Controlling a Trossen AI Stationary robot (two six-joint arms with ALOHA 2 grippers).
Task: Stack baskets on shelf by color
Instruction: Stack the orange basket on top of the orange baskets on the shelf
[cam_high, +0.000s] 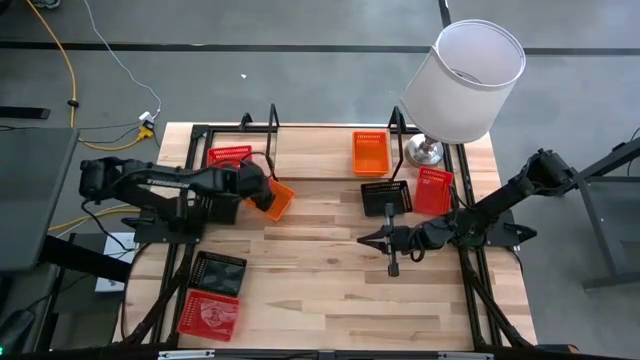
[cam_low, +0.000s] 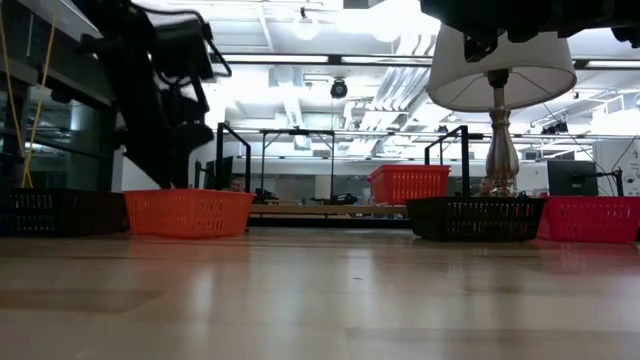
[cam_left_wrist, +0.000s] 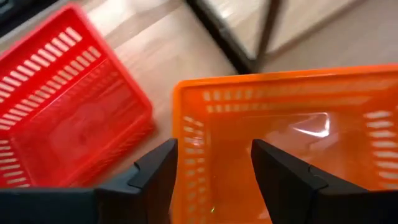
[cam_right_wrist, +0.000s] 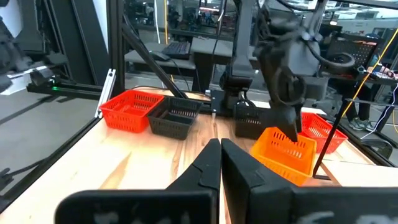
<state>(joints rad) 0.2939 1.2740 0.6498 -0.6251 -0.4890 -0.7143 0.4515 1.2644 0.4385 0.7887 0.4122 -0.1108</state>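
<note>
I am seeing the left gripper (cam_left_wrist: 211, 180) fingers spread wide over the orange basket (cam_high: 277, 198) on the wood tabletop (cam_high: 320, 300); the right gripper (cam_high: 372, 239) fingers are pressing together

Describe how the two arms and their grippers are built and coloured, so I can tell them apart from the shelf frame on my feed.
Both arms are matte black, chunky jointed segments. The left gripper has two flat, dark, wedge-shaped fingers with stepped bases. The right gripper has matching tapered black fingers. From above, the right arm is a slim black link. Some pale markings visible.
</note>
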